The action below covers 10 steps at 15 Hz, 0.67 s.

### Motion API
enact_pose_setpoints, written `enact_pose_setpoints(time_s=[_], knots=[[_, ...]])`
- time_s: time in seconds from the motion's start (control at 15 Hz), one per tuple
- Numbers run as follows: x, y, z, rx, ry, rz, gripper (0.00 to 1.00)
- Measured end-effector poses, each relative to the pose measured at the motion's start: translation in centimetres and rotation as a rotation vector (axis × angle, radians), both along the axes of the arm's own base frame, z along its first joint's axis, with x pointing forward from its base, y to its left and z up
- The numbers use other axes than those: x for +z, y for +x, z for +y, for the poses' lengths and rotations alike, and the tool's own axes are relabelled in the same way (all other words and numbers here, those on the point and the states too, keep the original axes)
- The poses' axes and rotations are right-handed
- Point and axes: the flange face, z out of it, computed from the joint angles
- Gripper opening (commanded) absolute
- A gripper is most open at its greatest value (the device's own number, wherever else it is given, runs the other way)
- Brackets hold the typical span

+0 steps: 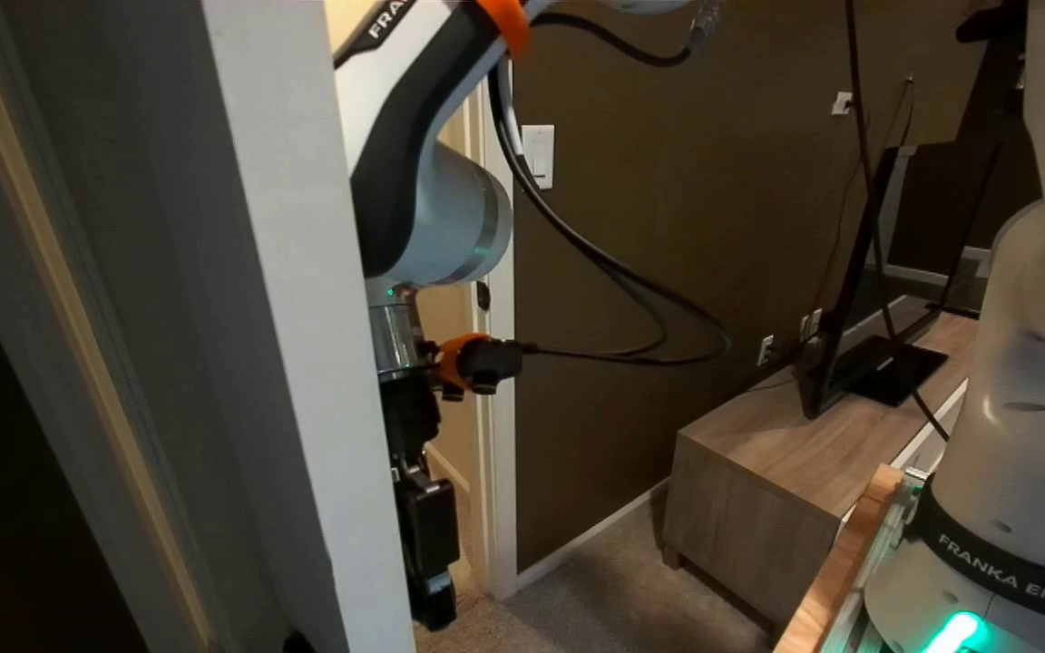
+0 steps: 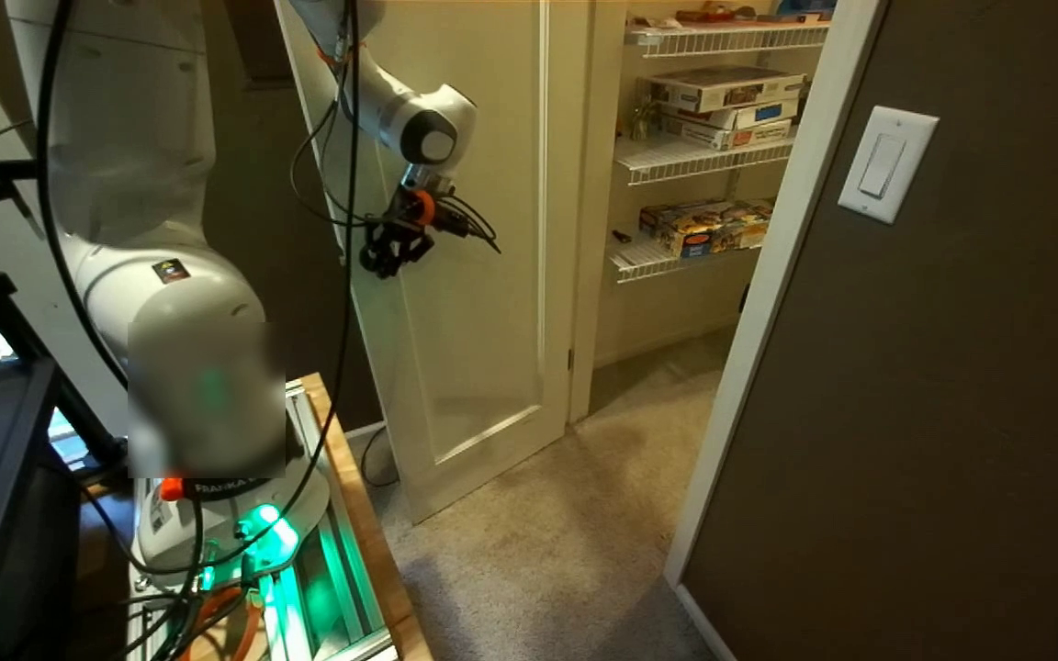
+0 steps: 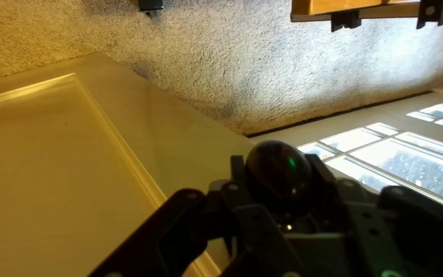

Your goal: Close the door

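Observation:
The white door (image 2: 483, 330) stands open beside the doorway in an exterior view, its hinge side toward the shelves. Its pale edge (image 1: 314, 363) fills a tall strip in an exterior view and hides part of my arm. In the wrist view the door face (image 3: 64, 165) lies at left. The dark round knob (image 3: 277, 177) sits between my two fingers, which rest close against both its sides. My gripper (image 3: 279, 165) is shut on the knob. It hangs pointing down at the door's free edge in both exterior views (image 1: 432, 589) (image 2: 391, 262); the gripped knob is hidden there.
A closet with wire shelves (image 2: 703, 165) holding boxes lies behind the doorway. A white door frame (image 2: 759, 340) and brown wall (image 2: 979, 386) stand at right. A wooden cabinet (image 1: 749, 508) carries a monitor (image 1: 858, 272). Black cables (image 1: 613, 263) loop from my arm.

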Motion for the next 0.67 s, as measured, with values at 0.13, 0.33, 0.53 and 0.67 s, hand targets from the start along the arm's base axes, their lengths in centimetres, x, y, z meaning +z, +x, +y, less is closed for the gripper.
enact_pose_setpoints(time_s=[0.13,0.33,0.53,0.67], knots=[[-0.5,0.8,-0.3,-0.012,-0.001,0.055,0.16],[-1.2,1.8,-0.7,-0.023,-0.003,0.132,0.16],[-1.8,2.6,-0.9,-0.032,-0.010,0.201,0.16],[-2.2,3.0,-0.9,-0.042,-0.019,0.239,0.16]])
